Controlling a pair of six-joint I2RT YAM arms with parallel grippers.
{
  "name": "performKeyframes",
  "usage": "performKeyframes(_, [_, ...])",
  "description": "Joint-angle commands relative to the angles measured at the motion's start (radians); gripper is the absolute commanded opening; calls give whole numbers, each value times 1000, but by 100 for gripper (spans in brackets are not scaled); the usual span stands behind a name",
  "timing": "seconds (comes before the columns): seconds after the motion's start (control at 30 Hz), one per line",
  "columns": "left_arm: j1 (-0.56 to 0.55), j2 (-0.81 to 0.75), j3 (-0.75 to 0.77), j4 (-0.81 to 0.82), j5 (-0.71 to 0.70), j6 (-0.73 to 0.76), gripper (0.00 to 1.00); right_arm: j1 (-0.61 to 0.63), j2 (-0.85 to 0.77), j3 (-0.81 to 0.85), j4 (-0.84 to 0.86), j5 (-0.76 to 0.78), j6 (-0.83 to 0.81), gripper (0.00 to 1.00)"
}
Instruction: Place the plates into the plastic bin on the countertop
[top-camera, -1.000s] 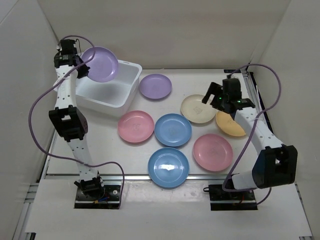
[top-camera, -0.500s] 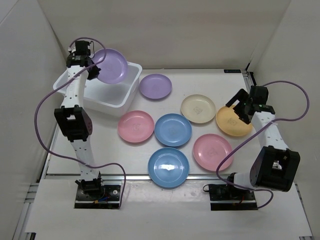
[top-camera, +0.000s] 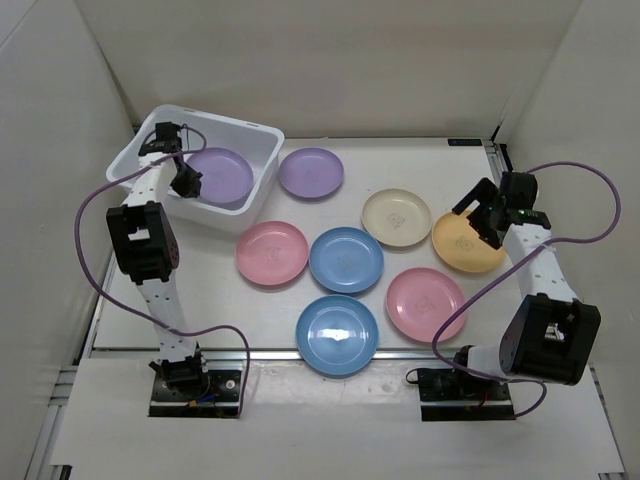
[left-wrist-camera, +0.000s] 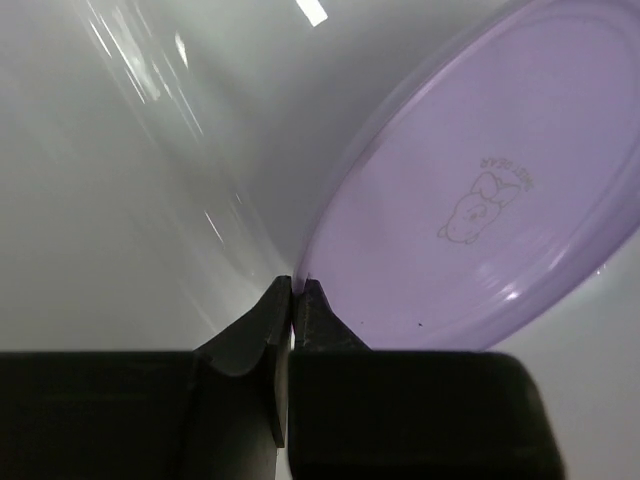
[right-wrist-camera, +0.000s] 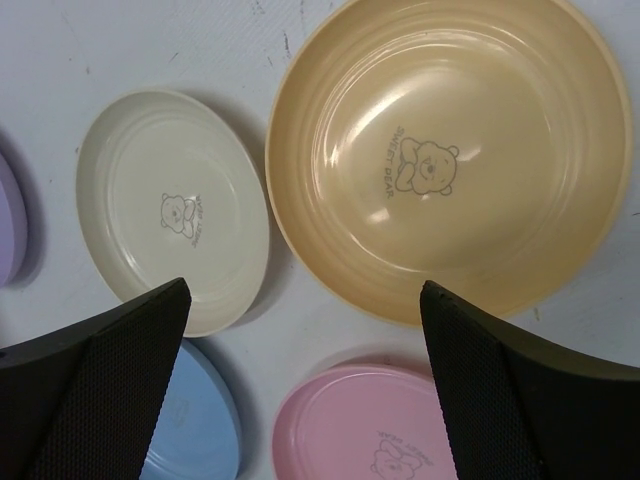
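My left gripper (top-camera: 186, 181) is inside the white plastic bin (top-camera: 215, 119) and is shut on the rim of a purple plate (top-camera: 222, 174), which sits low in the bin. In the left wrist view the fingertips (left-wrist-camera: 295, 292) pinch the edge of that purple plate (left-wrist-camera: 480, 200). My right gripper (top-camera: 476, 214) is open and empty above the left edge of the yellow-orange plate (top-camera: 468, 250). In the right wrist view the gripper (right-wrist-camera: 303, 290) hovers over the yellow-orange plate (right-wrist-camera: 450, 160), with the cream plate (right-wrist-camera: 170, 210) beside it.
On the white countertop (top-camera: 200, 290) lie a second purple plate (top-camera: 311, 172), a cream plate (top-camera: 396, 217), two pink plates (top-camera: 272, 253) (top-camera: 426, 304) and two blue plates (top-camera: 346, 259) (top-camera: 338, 335). A metal rail (top-camera: 505, 175) runs along the right edge.
My left gripper has lowered the purple plate from above the bin's rim down into the bin. My right gripper moved right from the cream plate to the yellow-orange plate, then held still.
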Motion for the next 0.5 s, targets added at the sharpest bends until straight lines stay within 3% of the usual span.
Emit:
performKeyframes(0.0, [28, -31, -7, 83, 52, -47, 10, -17, 0, -13, -7, 33, 27, 99])
performKeyframes(0.03, [30, -21, -7, 83, 49, -50, 10, -26, 7, -18, -7, 29, 36, 99])
performKeyframes(0.07, [22, -24, -14, 97, 34, -50, 16, -34, 13, -21, -10, 29, 40, 99])
performKeyframes(0.13, [22, -27, -24, 114, 25, -53, 45, -52, 21, -25, -9, 33, 48, 99])
performKeyframes(0.27, [25, -29, -24, 121, 19, -54, 70, -103, 44, -44, -15, 39, 82, 99])
performKeyframes(0.3, [25, -29, -24, 123, 20, -51, 97, -130, 50, -53, -18, 40, 93, 99])
performKeyframes(0.47, [14, -32, 2, 121, 37, -19, 99, -216, 82, -91, -35, 3, 116, 99])
